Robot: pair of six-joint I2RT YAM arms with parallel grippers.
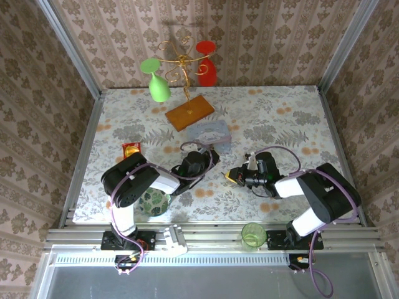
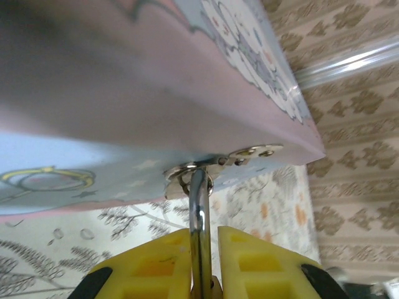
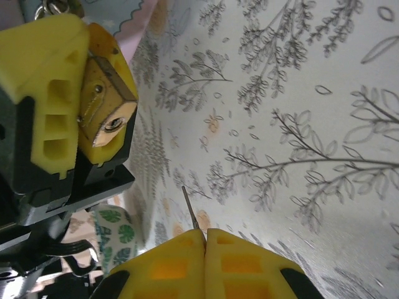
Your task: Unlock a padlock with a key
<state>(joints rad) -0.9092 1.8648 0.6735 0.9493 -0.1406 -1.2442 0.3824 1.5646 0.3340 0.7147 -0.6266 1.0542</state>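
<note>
Brass padlock (image 3: 105,109) is clamped in the left hand (image 2: 202,243), with its yellow fingers (image 3: 50,50) pressed against both sides of the body and the keyhole end facing the right wrist camera. The silvery shackle (image 2: 199,205) runs up through the metal hasp (image 2: 187,177) on the pale blue tin (image 1: 209,132), which is near the middle of the worktop (image 1: 280,112). Right hand (image 3: 204,240) is closed all the way, pinching the key (image 3: 190,212), so just the thin tip pokes out past its fingertips. Key tip is near the padlock but not touching, and it's not in the keyhole yet.
</note>
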